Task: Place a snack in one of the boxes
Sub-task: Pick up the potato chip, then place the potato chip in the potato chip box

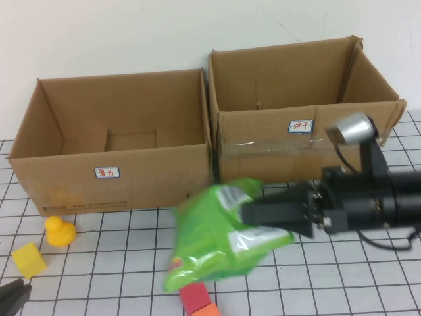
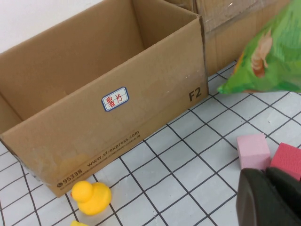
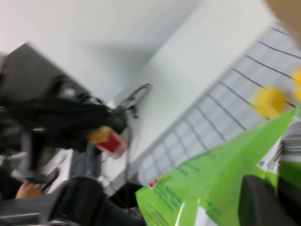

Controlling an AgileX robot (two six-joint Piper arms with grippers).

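A green snack bag hangs tilted above the checked table, just in front of the gap between the two boxes. My right gripper reaches in from the right and is shut on the bag's upper edge. The right wrist view shows the dark fingers pinching the green snack bag. The left box and the right box stand open-topped at the back, each with a small label. My left gripper rests shut at the near left corner, holding nothing. Its wrist view also takes in the bag and the left box.
A yellow duck and a yellow cube lie in front of the left box. Below the hanging bag sits a red cube. A pink cube and a red cube lie well to the right of my left gripper.
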